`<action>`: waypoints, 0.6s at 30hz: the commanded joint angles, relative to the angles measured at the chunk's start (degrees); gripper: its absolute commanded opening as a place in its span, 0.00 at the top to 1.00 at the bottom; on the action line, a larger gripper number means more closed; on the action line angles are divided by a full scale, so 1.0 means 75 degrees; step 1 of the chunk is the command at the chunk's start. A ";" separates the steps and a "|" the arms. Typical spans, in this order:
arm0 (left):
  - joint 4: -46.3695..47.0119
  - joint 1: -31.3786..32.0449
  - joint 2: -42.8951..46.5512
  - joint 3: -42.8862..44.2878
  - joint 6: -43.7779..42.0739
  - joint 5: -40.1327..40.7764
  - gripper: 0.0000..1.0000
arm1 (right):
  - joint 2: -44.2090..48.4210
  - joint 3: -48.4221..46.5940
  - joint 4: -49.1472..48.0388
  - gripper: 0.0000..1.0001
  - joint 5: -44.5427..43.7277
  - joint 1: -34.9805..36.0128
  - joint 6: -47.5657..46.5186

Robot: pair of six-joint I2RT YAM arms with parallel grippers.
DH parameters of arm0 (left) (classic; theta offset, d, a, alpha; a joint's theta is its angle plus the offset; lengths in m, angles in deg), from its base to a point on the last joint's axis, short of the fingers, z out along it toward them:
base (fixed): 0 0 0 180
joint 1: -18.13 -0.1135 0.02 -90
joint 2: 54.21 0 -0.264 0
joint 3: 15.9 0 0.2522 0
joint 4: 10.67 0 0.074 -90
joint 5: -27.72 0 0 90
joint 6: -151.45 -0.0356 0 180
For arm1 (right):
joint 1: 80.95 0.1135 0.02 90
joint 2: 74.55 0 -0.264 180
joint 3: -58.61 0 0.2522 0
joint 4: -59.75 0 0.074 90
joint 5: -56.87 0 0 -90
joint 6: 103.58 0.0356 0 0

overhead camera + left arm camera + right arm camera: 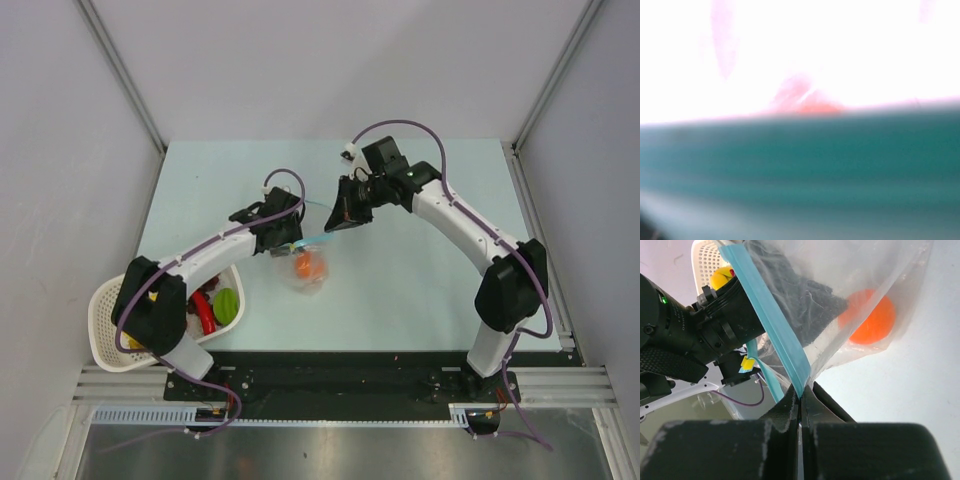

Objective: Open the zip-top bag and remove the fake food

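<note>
Pale blue-green bench [420,290] lies under both arms, and the work hangs between them above it. Nearest, the right tool [801,390] has its fingers pressed together on the light teal zip strip [771,325] of the small clear crinkly plastic bag [840,265], which rises just beyond its tips. Inside the pouch, past the strip, sit an orange plastic ball [870,317] and a dark crumpled piece [807,300] too hidden to name. A second teal lip [762,371] curls away beside the left tool [283,238], so the mouth looks partly parted. Whether that tool is clamped cannot be told, as its own view is a blur. Farthest off, a white mesh basket [105,335] holds a red toy piece [203,312] and a green oval piece [226,303]. Emptying the bag looks unfinished.
</note>
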 commanded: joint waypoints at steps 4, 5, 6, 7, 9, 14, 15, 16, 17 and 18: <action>0.0049 0.0138 0.0002 -0.0196 -0.0414 -0.0720 0.51 | 0.0659 0.0440 -0.0434 1.00 0.0163 -0.0040 0.0151; 0.0200 0.0231 -0.0056 -0.0208 -0.0449 -0.0801 0.50 | 0.0648 0.0464 -0.0469 1.00 0.0210 -0.0086 0.0151; 0.0214 0.0267 -0.0231 -0.0127 -0.0519 -0.0872 0.48 | 0.0624 0.0441 -0.0458 1.00 0.0257 -0.0121 0.0139; 0.0191 0.0337 -0.0314 -0.0045 -0.0543 -0.1070 0.48 | 0.0566 0.0429 -0.0435 1.00 0.0350 -0.0157 0.0151; 0.0132 0.0431 -0.0512 0.0119 -0.0602 -0.1072 0.44 | 0.0624 0.0487 -0.0399 1.00 0.0351 -0.0216 0.0174; 0.0073 0.0572 -0.0900 0.0307 -0.0602 -0.1048 0.39 | 0.0788 0.0699 -0.0528 1.00 0.0339 -0.0274 0.0209; 0.0108 0.0595 -0.0935 0.0284 -0.0614 -0.1048 0.38 | 0.0788 0.0699 -0.0528 1.00 0.0339 -0.0297 0.0151; 0.0166 0.0630 -0.1040 0.0272 -0.0625 -0.1025 0.37 | 0.0765 0.0699 -0.0528 1.00 0.0362 -0.0344 0.0128; 0.0144 0.0630 -0.1134 0.0261 -0.0614 -0.1013 0.37 | 0.0753 0.0699 -0.0516 1.00 0.0397 -0.0379 0.0116; 0.0132 0.0642 -0.1227 0.0261 -0.0602 -0.1013 0.37 | 0.0742 0.0699 -0.0505 1.00 0.0444 -0.0472 0.0139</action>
